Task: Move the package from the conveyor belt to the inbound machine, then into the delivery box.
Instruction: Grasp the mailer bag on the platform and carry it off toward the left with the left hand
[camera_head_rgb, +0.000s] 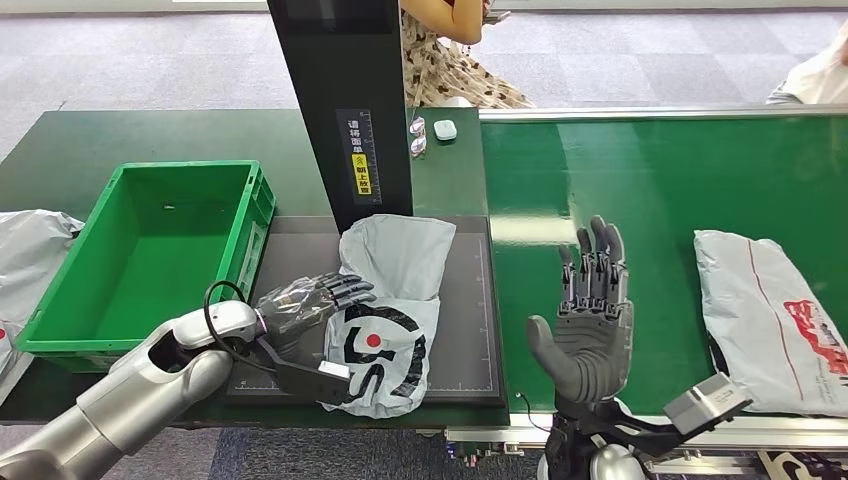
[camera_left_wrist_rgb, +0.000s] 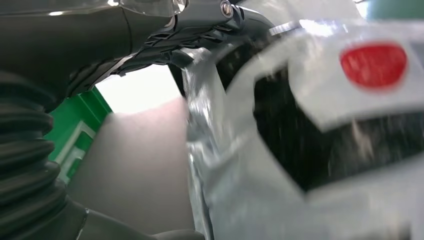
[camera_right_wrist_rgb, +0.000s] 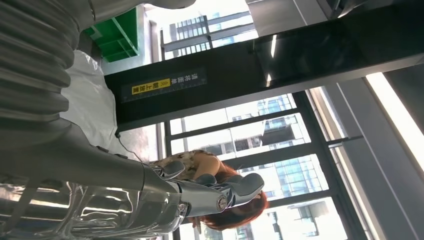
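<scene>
**Package on the scanner pad, second parcel waiting on the belt**

A grey package (camera_head_rgb: 390, 305) with a black-and-red printed mark lies on the dark pad of the inbound machine (camera_head_rgb: 345, 100), at the foot of its black upright column. The robot's left hand (camera_head_rgb: 305, 310) rests on the package's left edge, fingers (camera_head_rgb: 345, 290) laid over the crumpled plastic. The right hand (camera_head_rgb: 590, 320) hovers above the green conveyor belt (camera_head_rgb: 620, 170), palm raised, fingers apart, holding nothing. A second grey parcel (camera_head_rgb: 775, 320) lies on the belt to the right. An empty green delivery box (camera_head_rgb: 150, 260) stands left of the pad. A person in a patterned dress (camera_head_rgb: 455, 60) sits behind the machine.
</scene>
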